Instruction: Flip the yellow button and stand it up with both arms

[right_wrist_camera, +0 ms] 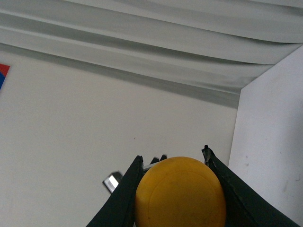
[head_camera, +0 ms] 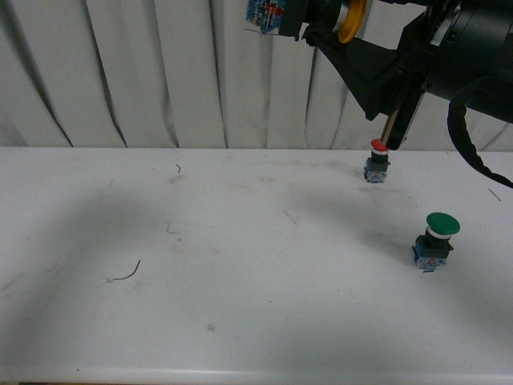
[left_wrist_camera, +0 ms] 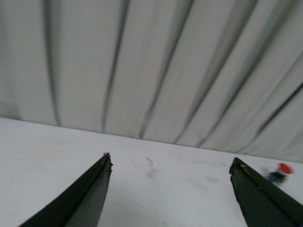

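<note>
High at the top right of the front view, the yellow button is held well above the table, its yellow cap edge toward the arm and its blue base sticking out to the left. My right gripper is shut on it. In the right wrist view the round yellow cap fills the gap between the black fingers of the right gripper. My left gripper is open with nothing between its fingers and is held high over bare white table; it is out of the front view.
A red-capped button stands upright at the back right of the white table, also seen as the blurred red-capped button. A larger green-capped button stands nearer, at the right. A pleated white curtain closes the back.
</note>
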### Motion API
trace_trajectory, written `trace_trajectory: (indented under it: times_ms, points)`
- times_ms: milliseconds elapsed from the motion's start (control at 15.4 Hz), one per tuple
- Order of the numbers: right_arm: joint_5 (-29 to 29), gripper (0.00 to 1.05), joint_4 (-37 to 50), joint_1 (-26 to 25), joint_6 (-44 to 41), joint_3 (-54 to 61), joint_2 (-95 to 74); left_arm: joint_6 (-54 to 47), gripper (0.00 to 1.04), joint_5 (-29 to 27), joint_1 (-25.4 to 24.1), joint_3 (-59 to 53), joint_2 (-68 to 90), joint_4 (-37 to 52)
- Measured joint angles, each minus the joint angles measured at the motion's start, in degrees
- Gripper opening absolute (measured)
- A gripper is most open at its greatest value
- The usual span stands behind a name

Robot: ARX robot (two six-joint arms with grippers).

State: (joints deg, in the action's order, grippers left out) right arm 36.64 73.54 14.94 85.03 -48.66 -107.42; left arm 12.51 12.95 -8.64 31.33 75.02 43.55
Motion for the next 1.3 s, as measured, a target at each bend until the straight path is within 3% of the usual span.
trace_trajectory:
  times_ms: [130, 455, 780, 1301]
  points:
    - [-0.24, 0.36, 0.02, -0.02, 0.0, 0.09, -0.02, -7.41, 0.56, -5.44, 1.2, -6.1, -5.79, 1.9]
    - [-0.42, 0.36, 0.0, -0.02, 0.0, 0.09, -0.15, -11.47, 0.04, -8.2, 4.13, -17.31, -14.97, 2.34]
    - [-0.81, 0.36, -0.02, 0.04, 0.0, 0.09, -0.24, -11.67, 0.02, -12.39, 9.01, -23.39, -23.43, -0.61]
    - [-2.49, 0.36, 0.0, -0.02, -0.02, 0.09, -2.12, -11.67, 0.02, -12.98, 8.61, -30.8, -40.52, -10.54]
